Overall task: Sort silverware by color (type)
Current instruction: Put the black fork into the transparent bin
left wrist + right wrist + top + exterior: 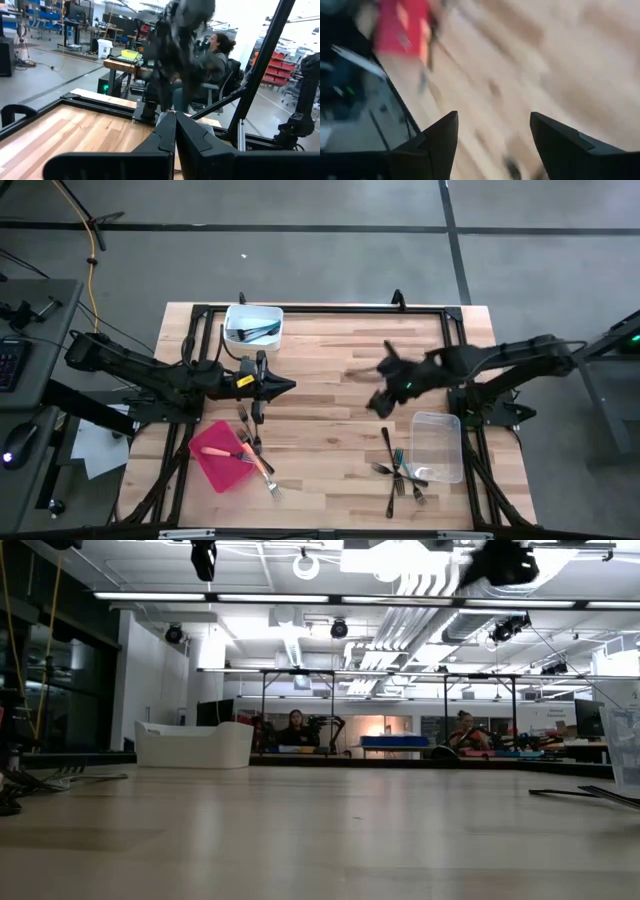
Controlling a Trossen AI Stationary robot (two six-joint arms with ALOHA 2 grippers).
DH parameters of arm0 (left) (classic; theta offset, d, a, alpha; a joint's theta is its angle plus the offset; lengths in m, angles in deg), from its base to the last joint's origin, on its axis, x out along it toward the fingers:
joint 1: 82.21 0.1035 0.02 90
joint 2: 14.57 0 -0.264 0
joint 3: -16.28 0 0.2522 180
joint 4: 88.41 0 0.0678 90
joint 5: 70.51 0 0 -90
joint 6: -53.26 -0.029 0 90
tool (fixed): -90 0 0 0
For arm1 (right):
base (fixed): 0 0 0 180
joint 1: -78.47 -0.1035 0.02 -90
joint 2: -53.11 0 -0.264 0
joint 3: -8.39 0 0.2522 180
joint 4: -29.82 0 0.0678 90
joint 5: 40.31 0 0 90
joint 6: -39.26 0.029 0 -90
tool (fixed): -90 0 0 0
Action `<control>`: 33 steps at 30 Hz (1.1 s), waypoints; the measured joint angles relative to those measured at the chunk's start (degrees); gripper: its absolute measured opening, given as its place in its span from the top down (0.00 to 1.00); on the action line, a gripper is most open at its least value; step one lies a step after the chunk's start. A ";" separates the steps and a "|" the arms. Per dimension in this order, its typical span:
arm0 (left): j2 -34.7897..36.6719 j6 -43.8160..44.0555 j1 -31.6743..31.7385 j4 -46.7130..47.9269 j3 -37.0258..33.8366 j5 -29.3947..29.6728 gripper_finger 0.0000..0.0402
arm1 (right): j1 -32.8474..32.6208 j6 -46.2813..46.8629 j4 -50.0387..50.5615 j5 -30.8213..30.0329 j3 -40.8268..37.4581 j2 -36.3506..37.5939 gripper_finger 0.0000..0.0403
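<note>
Left tool (288,386) is pressed together, empty, parked mid-surface at about 9 o'clock, probably just waiting. Right tool (384,402) has fingers spread wide, nothing between them, hanging over the surface's centre-right at 3 o'clock, likely heading for a pickup.

Silverware is split in groups. Mostly teal pieces sit in the white tub (254,326) at 11 o'clock, so that reads as the teal bin. Orange forks (250,456) lie on and beside the red tray (212,460) at 7 o'clock. A mixed dark and teal pile (400,470) lies at 5 o'clock, touching the clear tub (437,446), still unsorted.

The high view alone shows all groups. The right wrist view confirms the spread fingers (440,137); the left wrist view shows its shut tips and a seated person (216,55) beyond. The low view shows neither tool clearly.
</note>
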 joint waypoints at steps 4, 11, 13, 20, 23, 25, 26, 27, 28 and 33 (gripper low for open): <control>0.00 0.02 0.00 0.85 0.00 0.00 1.00 | -3.44 7.60 4.53 3.79 -1.61 -5.59 0.42; 0.00 0.08 -0.02 0.83 0.00 -0.32 1.00 | -7.11 13.36 6.48 8.53 -2.93 -15.24 0.42; 0.00 0.09 -0.02 0.84 0.00 -0.40 1.00 | -7.40 14.04 6.40 8.76 -2.93 -17.58 0.42; 0.00 0.12 -0.04 0.83 0.00 -0.87 1.00 | -7.45 12.63 6.62 9.09 -2.93 -25.33 0.42; 0.00 0.12 -0.04 0.86 0.00 -1.78 1.00 | -7.45 7.70 6.63 9.22 -2.95 -28.25 0.42; 0.00 0.11 -0.04 0.85 0.00 -1.79 1.00 | -7.38 4.15 6.98 9.12 -2.95 -29.89 0.42; 0.00 0.11 -0.04 0.87 0.00 -1.79 1.00 | -7.30 2.52 7.45 9.00 -2.95 -30.63 0.42; 0.00 0.11 -0.04 0.87 0.00 -1.79 1.00 | -7.26 1.18 7.92 9.01 -2.95 -31.42 0.42; 0.00 0.11 -0.04 0.87 0.00 -1.79 1.00 | -7.03 0.06 8.12 9.00 -2.95 -32.23 0.42; 0.00 0.11 -0.04 0.92 0.00 -1.77 1.00 | -6.90 -3.34 7.60 8.98 -2.95 -34.73 0.42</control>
